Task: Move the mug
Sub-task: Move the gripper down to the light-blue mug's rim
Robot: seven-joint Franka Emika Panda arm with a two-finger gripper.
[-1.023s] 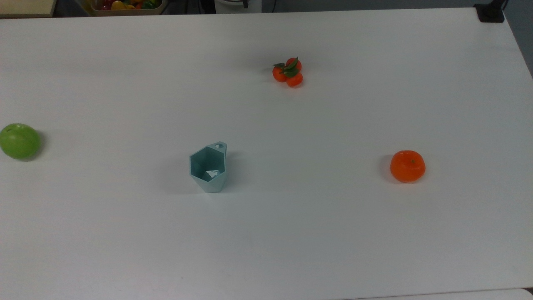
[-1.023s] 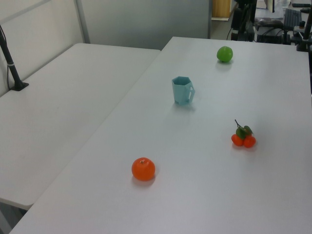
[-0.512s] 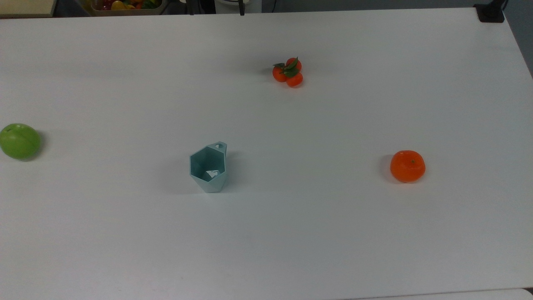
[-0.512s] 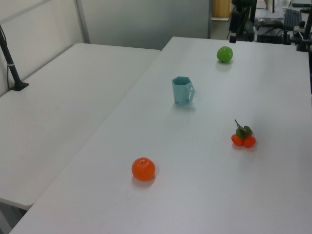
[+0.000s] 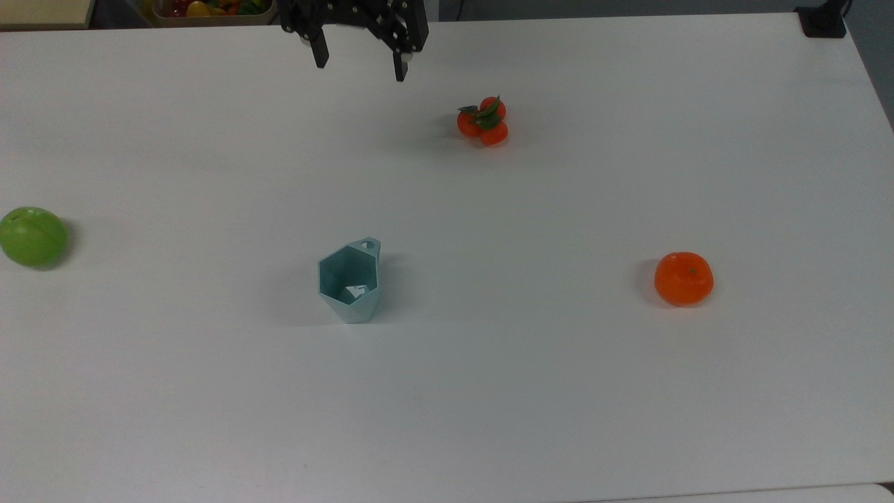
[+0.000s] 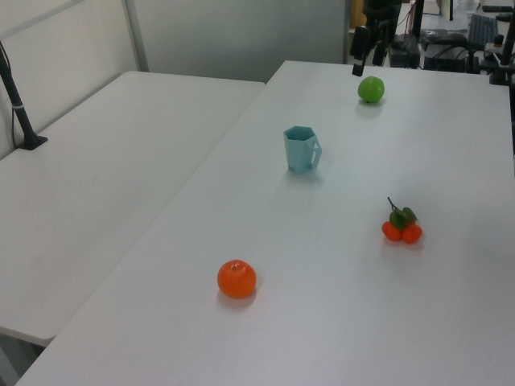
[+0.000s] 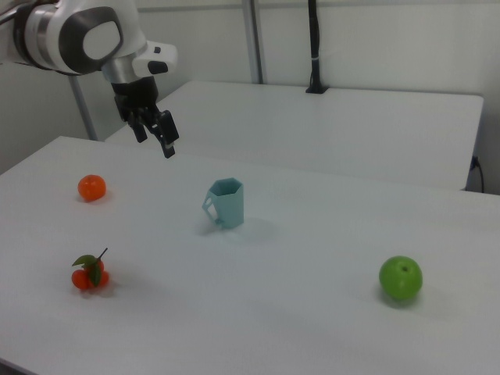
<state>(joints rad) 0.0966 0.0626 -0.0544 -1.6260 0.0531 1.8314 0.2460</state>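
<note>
No brand, label or writing can be read on anything here. The mug [image 5: 349,281] is a pale teal, matte, faceted cup with a hexagonal rim, its walls tapering down to a narrower base, and a small flat tab handle pierced by a hole; it stands upright on the smooth white table [image 5: 489,391], mouth open and nothing in it, with the handle turned toward the far edge in the top view and toward the right view's left. Taking the mug as the landmark: the green apple [image 5: 33,236], round and glossy, lies well apart from it at the top view's left; the single orange [image 5: 684,279], a slightly flattened sphere with a dimpled skin and a small stem mark, lies well apart at the top view's right; a cluster of three small tangerines [image 5: 483,121] with dark green leaves lies beyond the mug and to the top view's right. The gripper [image 5: 360,64], black and angular on a white and grey rounded arm [image 7: 82,35], hangs in the air well beyond the mug, near the table's far edge in the top view, its two fingers [image 5: 320,53] spread wide apart and holding nothing. In the left view the gripper [image 6: 368,59] appears just above the apple.
</note>
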